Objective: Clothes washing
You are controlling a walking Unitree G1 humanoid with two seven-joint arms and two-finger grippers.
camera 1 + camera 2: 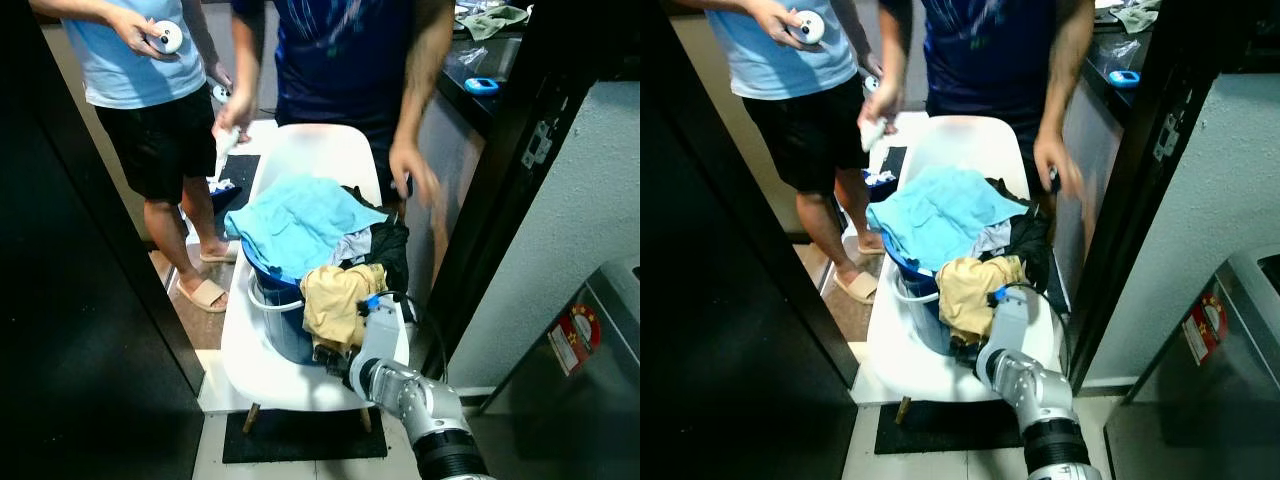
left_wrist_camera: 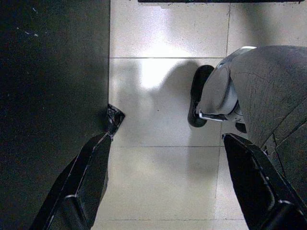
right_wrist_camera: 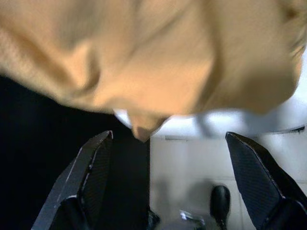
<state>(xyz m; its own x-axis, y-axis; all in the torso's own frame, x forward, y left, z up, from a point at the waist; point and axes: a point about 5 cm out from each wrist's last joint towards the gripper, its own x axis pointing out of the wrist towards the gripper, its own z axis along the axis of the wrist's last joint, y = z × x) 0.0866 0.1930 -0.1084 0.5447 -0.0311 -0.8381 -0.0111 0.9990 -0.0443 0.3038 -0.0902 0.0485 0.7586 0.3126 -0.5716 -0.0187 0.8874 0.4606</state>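
A blue plastic laundry basket (image 1: 275, 300), heaped with clothes, sits on the seat of a white moulded plastic chair (image 1: 305, 160) standing in a dark doorway. On top of the heap lie a light blue garment (image 1: 295, 225), a mustard-yellow garment (image 1: 335, 300) hanging over the basket's near rim, and some dark and grey items (image 1: 385, 245) behind it. The right gripper (image 3: 168, 158) is raised to the near edge of the basket, just below the yellow garment; its two black fingers (image 3: 88, 167) are spread wide and nothing is pinched between them, the cloth hanging just beyond the tips. The left gripper (image 2: 165, 177) hangs idle over the pale tiled floor (image 2: 163, 33), its fingers likewise spread and empty. Two people stand behind the chair; one holds a white round controller (image 1: 165, 37). A grey machine with a red and yellow label (image 1: 580, 330), apparently the washer, stands at the robot's right. Assessment: the task is at an early stage. All visible laundry remains in the basket, no garment is yet grasped, and transfer to the machine is still outstanding.
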